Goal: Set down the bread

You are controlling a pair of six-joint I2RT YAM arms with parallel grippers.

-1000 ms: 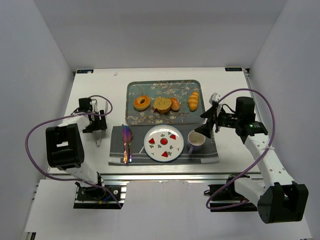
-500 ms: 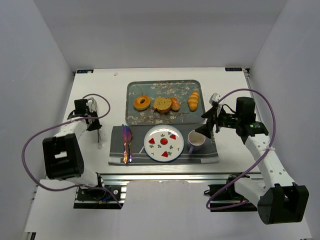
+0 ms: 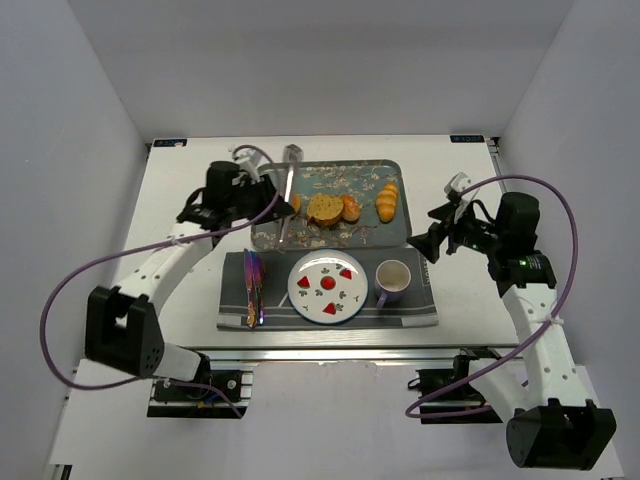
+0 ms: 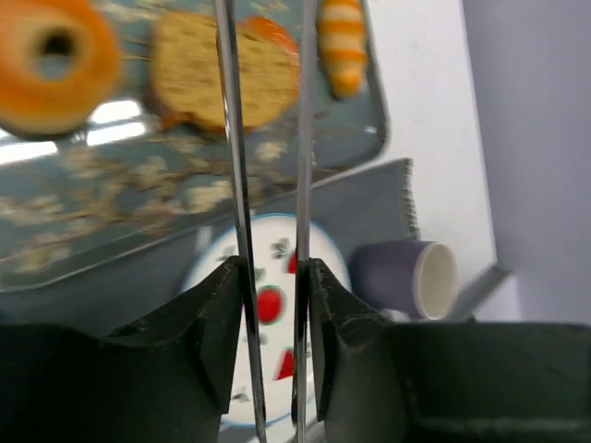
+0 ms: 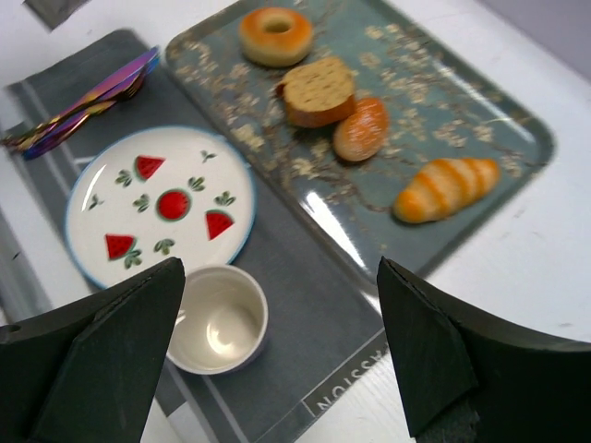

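A slice of bread (image 3: 324, 208) (image 4: 189, 78) (image 5: 317, 89) lies on the patterned tray (image 3: 345, 178), between a doughnut (image 5: 275, 33) and a small roll (image 3: 351, 207); a croissant (image 3: 386, 200) lies further right. My left gripper (image 3: 270, 198) (image 4: 272, 268) hovers over the tray's left part, shut on metal tongs (image 3: 288, 190) (image 4: 231, 138), whose two arms reach toward the slice. My right gripper (image 3: 438, 240) (image 5: 280, 268) stands open with nothing in it, above the mat's right end beside the mug (image 3: 393, 281).
A watermelon-print plate (image 3: 312, 296) (image 5: 102, 198) sits on the grey placemat (image 3: 420, 310) in front of the tray, with iridescent cutlery (image 3: 252, 288) on its left and the purple mug (image 5: 217, 318) on its right. White walls enclose the table.
My left arm has swung from the table's left side to over the tray, carrying the tongs. My right gripper has drawn back to the right, away from the mug.
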